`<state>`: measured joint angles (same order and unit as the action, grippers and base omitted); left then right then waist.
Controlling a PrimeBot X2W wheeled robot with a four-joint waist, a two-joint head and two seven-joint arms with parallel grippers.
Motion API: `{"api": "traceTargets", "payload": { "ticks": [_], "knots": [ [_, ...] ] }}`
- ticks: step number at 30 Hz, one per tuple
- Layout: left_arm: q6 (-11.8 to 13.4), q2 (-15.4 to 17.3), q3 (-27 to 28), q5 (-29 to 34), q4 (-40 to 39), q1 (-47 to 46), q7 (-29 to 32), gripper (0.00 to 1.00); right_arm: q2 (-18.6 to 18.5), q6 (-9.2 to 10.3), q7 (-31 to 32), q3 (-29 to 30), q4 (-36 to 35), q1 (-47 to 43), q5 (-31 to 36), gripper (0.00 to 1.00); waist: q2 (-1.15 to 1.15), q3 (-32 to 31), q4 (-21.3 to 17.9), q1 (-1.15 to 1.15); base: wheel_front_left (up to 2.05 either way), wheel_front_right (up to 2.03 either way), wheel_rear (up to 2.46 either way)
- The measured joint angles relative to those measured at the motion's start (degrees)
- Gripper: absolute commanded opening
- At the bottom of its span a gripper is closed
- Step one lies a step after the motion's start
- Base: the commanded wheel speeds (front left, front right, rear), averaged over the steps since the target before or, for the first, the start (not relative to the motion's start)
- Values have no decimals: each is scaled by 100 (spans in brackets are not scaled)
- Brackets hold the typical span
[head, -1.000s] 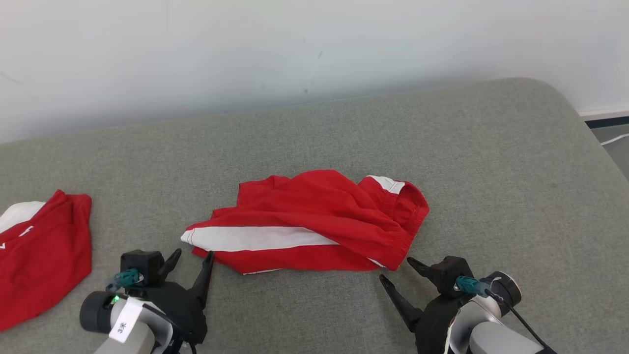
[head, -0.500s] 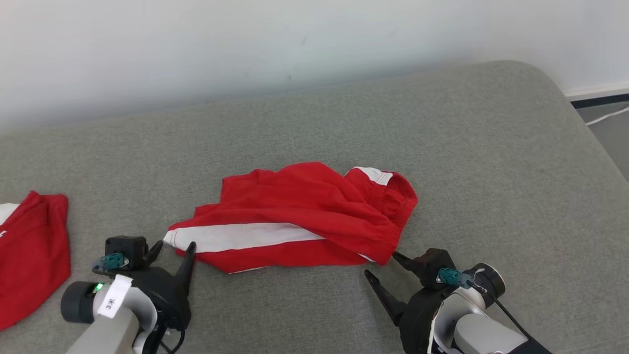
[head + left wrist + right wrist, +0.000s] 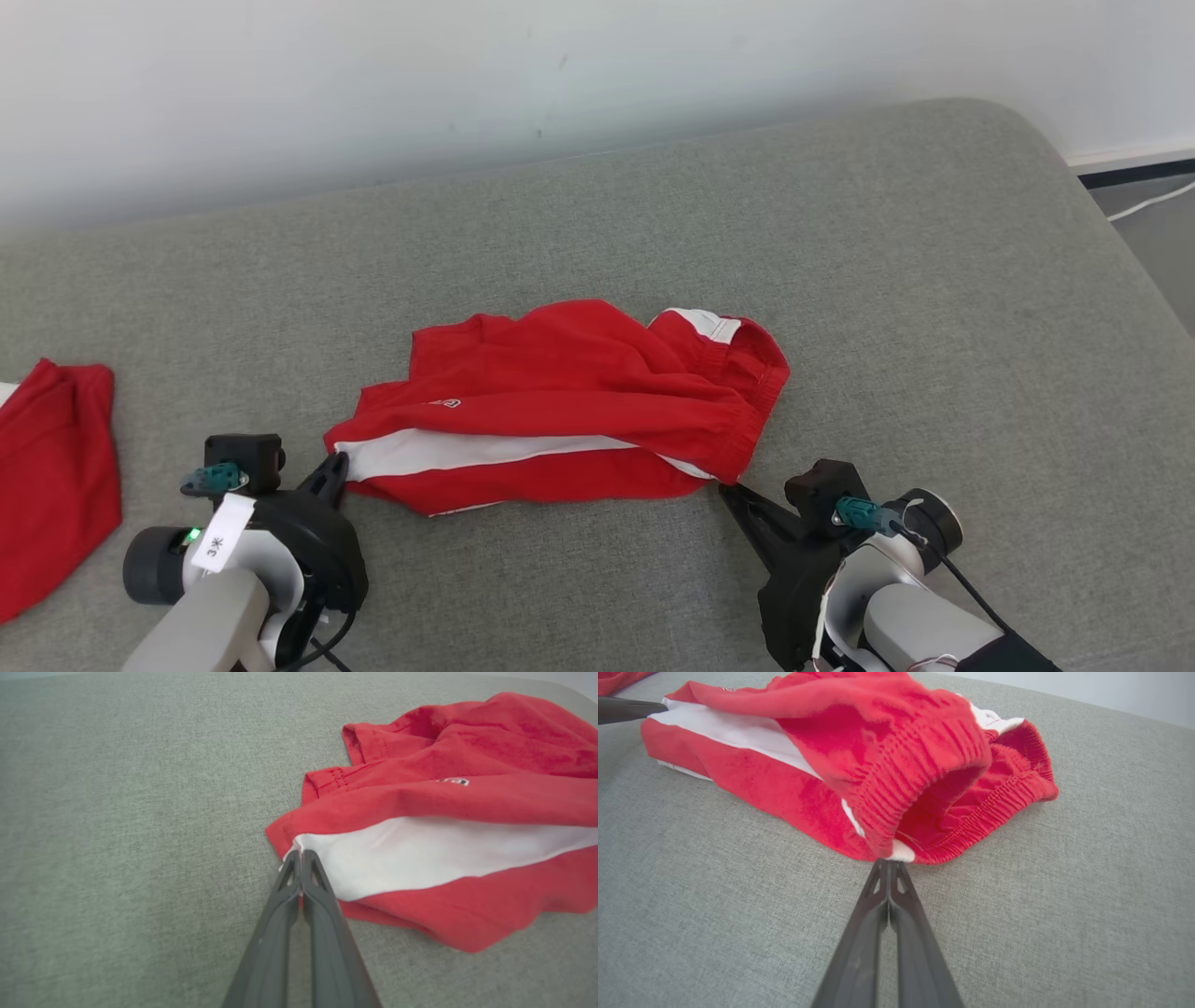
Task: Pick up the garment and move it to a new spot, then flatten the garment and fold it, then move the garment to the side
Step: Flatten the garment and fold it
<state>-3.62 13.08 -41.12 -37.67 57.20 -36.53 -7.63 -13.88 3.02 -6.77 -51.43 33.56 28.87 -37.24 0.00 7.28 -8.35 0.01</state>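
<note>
Since each arm has taken one far end of the crumpled red cotton shorts with the white side stripe (image 3: 569, 411), you are set up to raise them stretched between two grips rather than in a bunch. Your left gripper (image 3: 334, 464) has its fingers pressed together on the leg-hem corner, right where the white stripe ends. Your right gripper (image 3: 730, 489) is likewise pinched onto the near end of the gathered elastic waistband (image 3: 924, 765).

The shorts lie about midway across the grey woven cushion (image 3: 887, 280), well apart from a second red garment (image 3: 56, 467) at its left edge — room enough, I judge, to carry them to a fresh spot.

From the head camera you get the whole layout and both arms at once, but the fingertips blur into the cloth. The left wrist camera shows how little white fabric sits between the tips — a thin bite that could slip. The right wrist camera looks straight into the open waistband, an angle the head camera does not give you.
</note>
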Motion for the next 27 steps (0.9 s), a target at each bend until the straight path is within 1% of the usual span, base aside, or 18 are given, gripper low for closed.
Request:
{"api": "traceTargets", "payload": {
  "ticks": [3, 5, 9, 12, 16, 19, 21, 24, 27],
  "knots": [
    [0, -41, 7, -5, 41, -9, -8, 0, 13, -7, -34, -2, 18, -1, -2, 0, 0, -19, 33, 0, 0, 0, 0],
    [-4, -36, 22, -19, 73, -8, -82, 0, 38, -53, -88, 16, 20, -1, -18, 0, 0, -55, 60, 0, 0, 0, 0],
    [-49, -41, 121, -54, 29, 12, -315, 0, 121, -186, -290, 400, -36, -12, -467, 0, 0, -168, 95, 0, 0, 0, 0],
    [-53, -40, 107, -67, -88, 89, -389, 0, -12, -316, -344, 642, -73, -42, -711, 0, 0, -275, 125, 0, 0, 0, 0],
    [-102, -10, 125, -69, -287, 177, -452, 0, -347, -515, -332, 790, -219, -115, -912, 0, 0, -421, 192, -1, 0, 0, 0],
    [-156, 29, 144, -101, -452, 324, -471, 0, -426, -716, -80, 728, -259, -170, -1060, 0, 0, -517, 246, -1, 0, 0, 0],
    [-199, 36, 248, -332, -514, 414, -500, 0, -441, -755, 76, 683, -314, -165, -1112, 0, 0, -570, 272, -1, 0, 0, 0],
    [-201, 154, 211, -298, -600, 441, -500, 0, -535, -791, 387, 442, -387, -141, -1046, 0, 0, -585, 305, -2, 0, 0, 0],
    [-202, 172, 192, -303, -614, 458, -500, 0, -525, -806, 549, 352, -405, -142, -1047, 0, 0, -561, 301, -1, 0, 0, 0]
  ]
}}
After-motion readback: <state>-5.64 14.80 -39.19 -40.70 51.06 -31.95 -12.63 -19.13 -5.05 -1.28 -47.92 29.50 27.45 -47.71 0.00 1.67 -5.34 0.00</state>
